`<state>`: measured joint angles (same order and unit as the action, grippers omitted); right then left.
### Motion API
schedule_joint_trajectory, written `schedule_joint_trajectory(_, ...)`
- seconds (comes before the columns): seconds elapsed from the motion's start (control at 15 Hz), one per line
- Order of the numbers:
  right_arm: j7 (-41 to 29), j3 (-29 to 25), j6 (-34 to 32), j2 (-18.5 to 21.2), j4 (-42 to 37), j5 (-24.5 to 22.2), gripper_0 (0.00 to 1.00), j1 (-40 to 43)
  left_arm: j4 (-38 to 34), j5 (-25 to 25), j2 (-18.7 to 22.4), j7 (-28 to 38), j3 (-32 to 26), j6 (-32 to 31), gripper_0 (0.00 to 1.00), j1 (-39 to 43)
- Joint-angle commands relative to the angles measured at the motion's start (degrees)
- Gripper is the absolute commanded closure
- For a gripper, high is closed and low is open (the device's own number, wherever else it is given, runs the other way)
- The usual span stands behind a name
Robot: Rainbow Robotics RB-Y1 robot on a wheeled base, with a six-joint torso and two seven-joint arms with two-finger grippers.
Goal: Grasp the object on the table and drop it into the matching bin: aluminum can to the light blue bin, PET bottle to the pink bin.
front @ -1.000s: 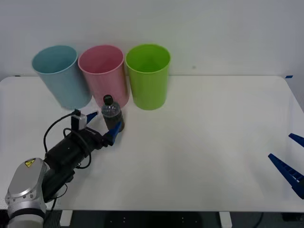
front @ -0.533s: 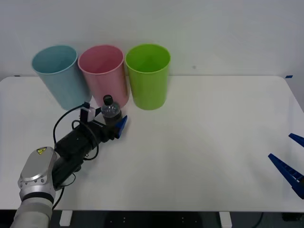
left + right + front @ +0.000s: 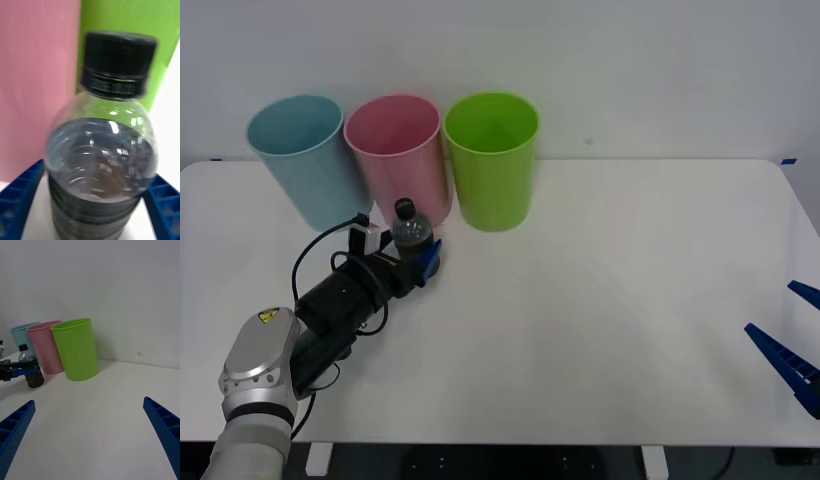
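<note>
We see the PET bottle (image 3: 413, 238) standing upright on the white bench (image 3: 600, 300), just in front of the pink bin (image 3: 397, 152). It is small and clear, with a black cap, dark liquid filling the lower part and a dark label around its body. Two blue ribbed fingers (image 3: 22, 198) are closing around it at label height. The pink bin stands upright and open-topped, tall and slightly tapered, near the far edge of the bench. The light blue bin (image 3: 308, 158) stands just beside it, same size, also upright.
</note>
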<state>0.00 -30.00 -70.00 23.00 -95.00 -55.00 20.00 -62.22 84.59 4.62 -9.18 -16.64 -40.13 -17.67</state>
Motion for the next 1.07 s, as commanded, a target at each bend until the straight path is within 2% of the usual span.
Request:
schedule_joint_trajectory(0.07, 0.0, 0.0, 0.0, 0.0, 0.0, 0.0, 0.0, 0.0, 0.0, 0.0, 0.0, -0.1, -0.1, 0.2, 1.0, 0.0)
schedule_joint_trajectory(0.6, 0.0, 0.0, 0.0, 0.0, 0.0, 0.0, 0.0, 0.0, 0.0, 0.0, 0.0, -0.1, -0.1, 0.4, 1.0, 0.0)
schedule_joint_trajectory(0.8, 0.0, 0.0, 0.0, 0.0, 0.0, 0.0, 0.0, 0.0, -0.3, -2.7, 0.7, -0.1, 0.1, 0.4, 1.0, 0.6)
schedule_joint_trajectory(1.07, 0.0, 0.0, 0.0, 0.0, 0.0, 0.0, 0.0, 0.0, -3.4, -6.9, 4.5, 0.4, 1.6, -0.4, 1.0, 4.0)
